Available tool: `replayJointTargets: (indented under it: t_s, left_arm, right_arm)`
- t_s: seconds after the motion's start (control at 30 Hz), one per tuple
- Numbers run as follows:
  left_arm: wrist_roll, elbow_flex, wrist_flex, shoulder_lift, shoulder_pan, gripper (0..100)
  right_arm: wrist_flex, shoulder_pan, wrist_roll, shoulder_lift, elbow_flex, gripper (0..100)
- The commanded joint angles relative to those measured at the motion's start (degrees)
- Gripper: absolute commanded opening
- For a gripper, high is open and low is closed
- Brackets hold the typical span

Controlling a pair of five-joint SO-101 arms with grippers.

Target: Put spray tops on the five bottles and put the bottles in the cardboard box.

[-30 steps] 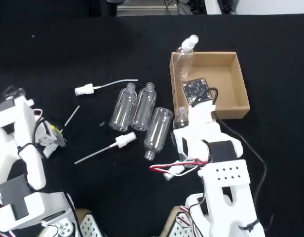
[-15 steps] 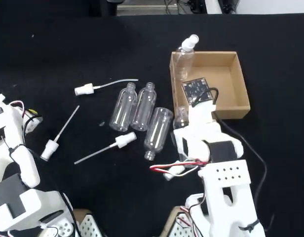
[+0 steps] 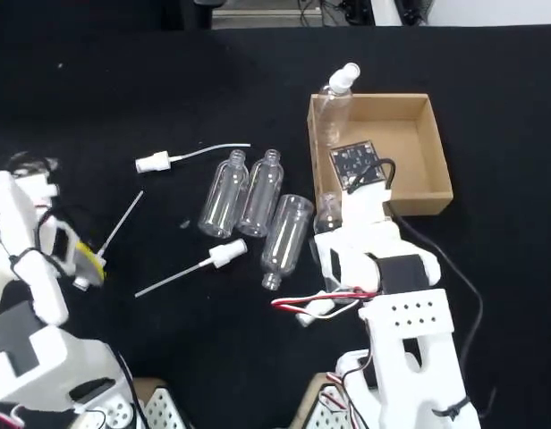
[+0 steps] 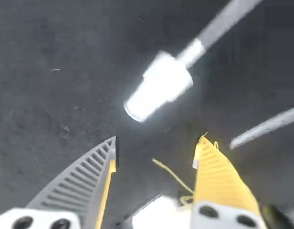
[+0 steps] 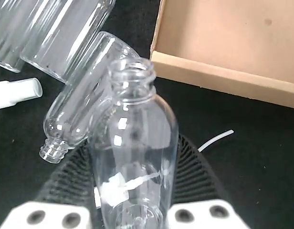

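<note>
My left gripper (image 4: 159, 142) is open just above the black table, and a white spray top (image 4: 159, 86) lies just beyond its fingertips. From above, that left gripper (image 3: 86, 266) sits over the head end of this spray top's tube (image 3: 123, 214). My right gripper (image 5: 136, 174) is shut on an uncapped clear bottle (image 5: 133, 109), held upright beside the cardboard box (image 5: 233, 43). In the high view the held bottle (image 3: 327, 211) stands at the box's (image 3: 436, 165) near-left corner. A capped bottle (image 3: 333, 105) leans in the box's far-left corner.
Three uncapped bottles lie left of the box: two side by side (image 3: 224, 192) (image 3: 262, 190) and one nearer my right arm (image 3: 286, 237). Three more spray tops lie on the table, one with a curved tube (image 3: 155, 163), one with a straight tube (image 3: 224, 254) and one by my right gripper.
My left arm pulled back to the left, uncovering the spray top, then came forward again over its head end. The right arm and its bottle have stayed put.
</note>
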Motion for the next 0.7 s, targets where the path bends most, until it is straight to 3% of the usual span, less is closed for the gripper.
replayJointTargets:
  t_s: [0.0, 0.2, 0.37, 0.5, 0.67]
  left_arm:
    - [-9.23, -2.77, -0.09, 4.66, -1.98, 26]
    - [-9.32, -4.0, -10.2, 11.52, -4.09, 26]
    - [-9.14, -8.04, -11.08, 11.43, -6.11, 26]
    - [-5.45, -13.05, -11.43, 12.22, -7.52, 26]
    - [0.35, -14.9, -20.31, 13.98, -7.87, 26]
  right_arm:
    - [-1.32, -0.62, -0.35, -1.71, -0.22, 1.1]
    - [-1.23, -0.62, -0.35, -1.71, -0.22, 1.1]
    - [-1.32, -0.62, -0.26, -1.71, -0.22, 1.1]
    - [-1.32, -0.62, -0.26, -1.71, -0.13, 1.1]
    - [-1.32, -0.62, -0.18, -1.98, 0.57, 1.1]
